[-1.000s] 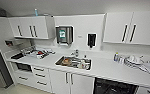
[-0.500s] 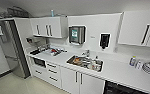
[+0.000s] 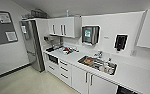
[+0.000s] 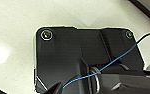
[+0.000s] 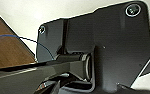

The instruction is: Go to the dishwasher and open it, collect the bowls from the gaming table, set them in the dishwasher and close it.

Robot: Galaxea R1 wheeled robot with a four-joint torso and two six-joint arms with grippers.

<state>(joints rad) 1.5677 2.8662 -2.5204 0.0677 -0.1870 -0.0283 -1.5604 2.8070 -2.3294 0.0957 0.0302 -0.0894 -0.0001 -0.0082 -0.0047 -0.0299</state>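
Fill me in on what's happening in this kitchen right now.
Nothing is being handled at the moment. The robot is in a small office kitchen, facing a white counter with a steel sink that has dishes in it. White cupboards hang above, with drawers below the counter. A tall steel fridge stands at the far left end. Something black shows under the counter near the right, but what it is cannot be told. No bowls have been picked up.
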